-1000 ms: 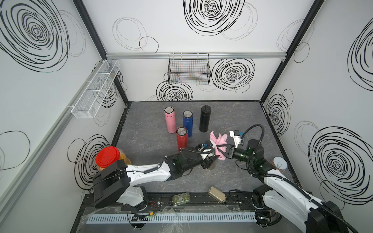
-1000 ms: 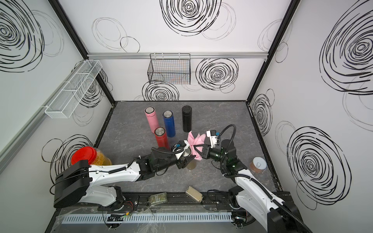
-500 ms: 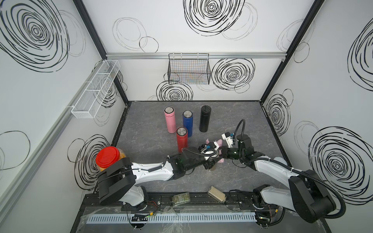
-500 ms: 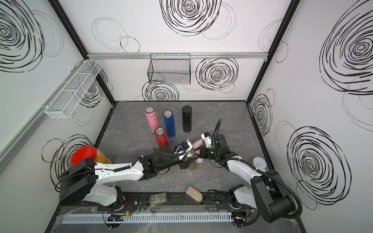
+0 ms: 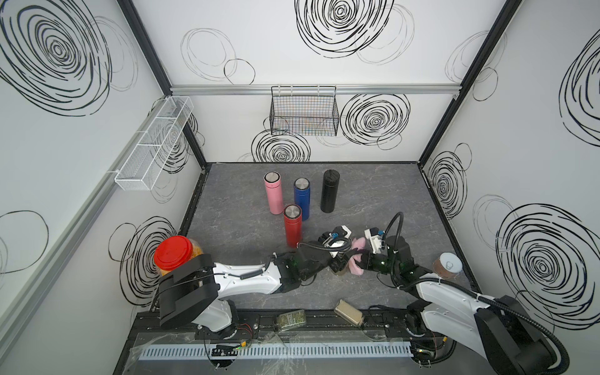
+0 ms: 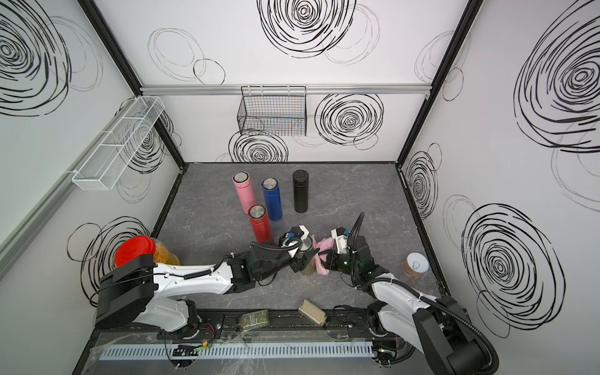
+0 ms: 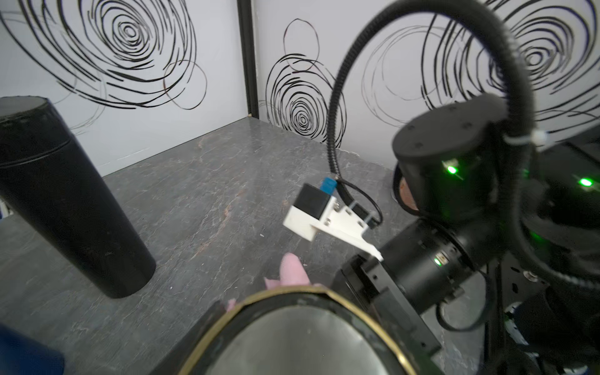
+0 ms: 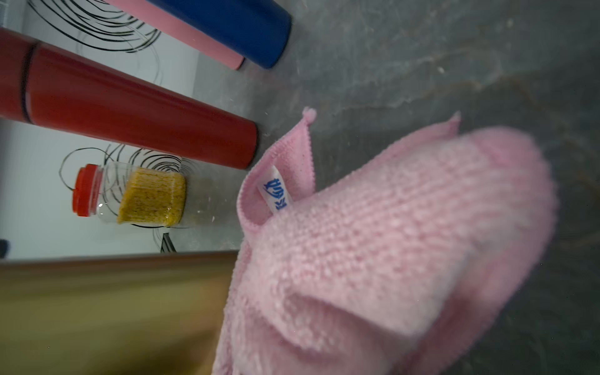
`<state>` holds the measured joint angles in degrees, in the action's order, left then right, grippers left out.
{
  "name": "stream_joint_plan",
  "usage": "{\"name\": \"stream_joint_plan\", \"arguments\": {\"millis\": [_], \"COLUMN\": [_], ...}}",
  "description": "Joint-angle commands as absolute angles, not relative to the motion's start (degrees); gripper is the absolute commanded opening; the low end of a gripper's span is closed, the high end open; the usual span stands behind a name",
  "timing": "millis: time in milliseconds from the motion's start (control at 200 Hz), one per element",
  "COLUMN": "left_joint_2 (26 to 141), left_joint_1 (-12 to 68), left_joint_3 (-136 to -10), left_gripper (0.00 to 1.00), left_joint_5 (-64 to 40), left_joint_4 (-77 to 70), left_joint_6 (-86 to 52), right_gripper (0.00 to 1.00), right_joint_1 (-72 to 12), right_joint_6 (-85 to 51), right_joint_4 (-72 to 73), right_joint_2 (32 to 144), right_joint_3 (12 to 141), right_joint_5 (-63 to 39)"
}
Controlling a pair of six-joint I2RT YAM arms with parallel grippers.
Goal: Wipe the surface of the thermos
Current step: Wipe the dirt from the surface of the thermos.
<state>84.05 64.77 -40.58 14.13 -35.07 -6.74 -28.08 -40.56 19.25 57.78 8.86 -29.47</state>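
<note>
Gold metal thermos point(image 8: 113, 308), clamped by left claw point(image 6: 301, 257), is wiped with pink microfibre cloth point(image 8: 389, 243) pinched in right claw point(image 6: 328, 259); firm contact likely needed next.

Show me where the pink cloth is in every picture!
In a top view: pink cloth, front middle.
In a top view: same spot.
Left wrist: a small pink tip beyond the gold thermos.
Right wrist: fills most of the picture.
Shared landmark: the gold thermos beside it.

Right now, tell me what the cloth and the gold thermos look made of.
The pink cloth: soft microfibre-like textile, judging by its fuzzy looped pile, stitched hem and sewn label. The gold thermos: probably metal with a satin gold coat, given its smooth sheen.
</note>
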Motion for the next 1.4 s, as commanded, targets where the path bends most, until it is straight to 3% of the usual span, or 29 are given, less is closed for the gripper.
{"name": "stream_joint_plan", "arguments": {"millis": [0, 160, 320, 545, 731, 881, 1046, 1156, 1396], "left_joint_2": [88.41, 91.17, 92.99, 96.60, 97.30, 97.56, 97.05, 96.01, 95.28], "left_joint_1": [65.84, 66.45, 66.27, 65.43, 64.89, 64.40, 63.92, 63.22, 61.96], "left_joint_3": [-45.26, -55.15, -59.83, -67.41, -70.29, -71.42, -71.28, -70.10, -69.00], "left_gripper": [0.00, 0.00, 0.00, 0.00, 0.00, 0.00, 0.00, 0.00, 0.00], "left_joint_5": [30.20, 40.24, 39.71, 40.31, 41.57, 40.68, 40.43, 40.58, 41.09], "left_joint_4": [-29.04, -13.42, -7.99, 2.21, 6.44, 7.05, 6.94, 6.33, 6.10], "left_joint_6": [-14.36, -31.56, -43.41, -53.75, -56.76, -57.66, -58.42, -58.46, -60.62], "right_gripper": [0.00, 0.00, 0.00, 0.00, 0.00, 0.00, 0.00, 0.00, 0.00], "right_joint_1": [-35.75, -45.25, -50.90, -53.45, -58.26, -60.39, -63.60, -64.87, -68.33], "right_joint_6": [-40.50, -37.17, -34.92, -39.14, -32.92, -29.53, -36.17, -44.83, -54.45], "right_joint_4": [13.59, 9.22, 14.91, 10.15, 20.67, 25.89, 25.73, 24.20, 3.55], "right_joint_2": [50.21, 36.93, 29.17, 33.90, 37.62, 46.71, 55.33, 53.29, 38.39], "right_joint_3": [11.54, 16.92, 10.71, 6.45, 9.98, 17.20, 16.94, 10.38, 7.42], "right_joint_5": [-25.04, -12.70, -6.53, 1.83, 6.54, 8.61, 22.40, 28.20, 37.94]}}
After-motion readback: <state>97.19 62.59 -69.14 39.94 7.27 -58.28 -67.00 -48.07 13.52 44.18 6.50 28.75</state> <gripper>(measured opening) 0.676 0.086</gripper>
